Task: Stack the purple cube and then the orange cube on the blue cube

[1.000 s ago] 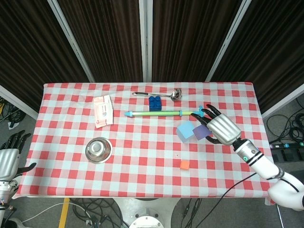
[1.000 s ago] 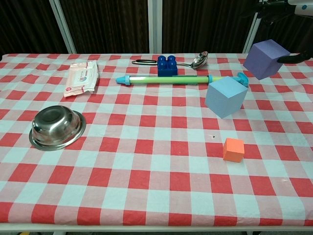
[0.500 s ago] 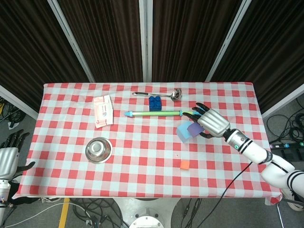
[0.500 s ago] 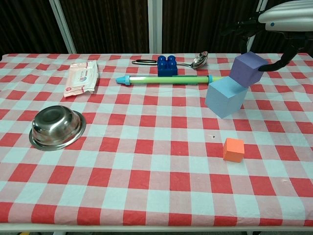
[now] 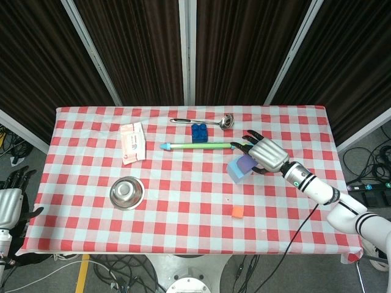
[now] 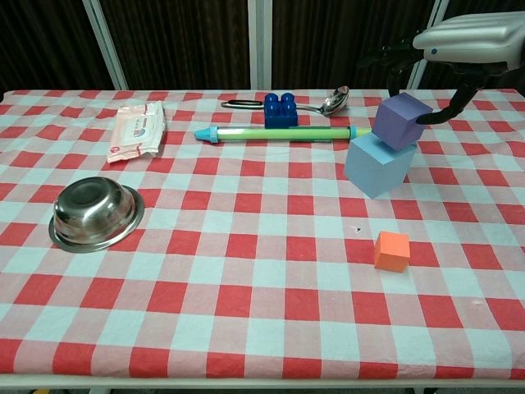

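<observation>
Purple cube (image 6: 399, 121) now moved left over blue cube (image 6: 378, 165), right hand (image 6: 459, 45) grasping it; square it up, lower gently, then release.

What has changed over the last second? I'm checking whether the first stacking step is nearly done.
The right hand carried the purple cube from the table's right side leftward and down; it now sits on or just above the blue cube, with the hand gripping it. The orange cube, bowl, pen, brick, spoon, wipes and left hand stayed put.
</observation>
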